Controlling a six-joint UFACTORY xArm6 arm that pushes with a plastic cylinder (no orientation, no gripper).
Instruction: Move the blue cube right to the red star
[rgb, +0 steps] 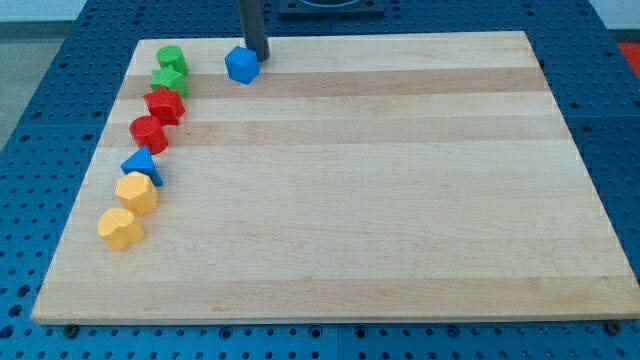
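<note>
The blue cube (241, 64) sits near the view's top left of the wooden board (400, 200). My tip (259, 58) is just to the right of the cube and slightly above it, touching or almost touching its upper right side. The red star (165, 104) lies to the lower left of the cube, in a column of blocks along the board's left edge.
The left column holds, from top to bottom, two green blocks (171, 59) (169, 80), the red star, a red round block (148, 132), a blue triangle block (141, 165) and two yellow blocks (137, 192) (120, 228).
</note>
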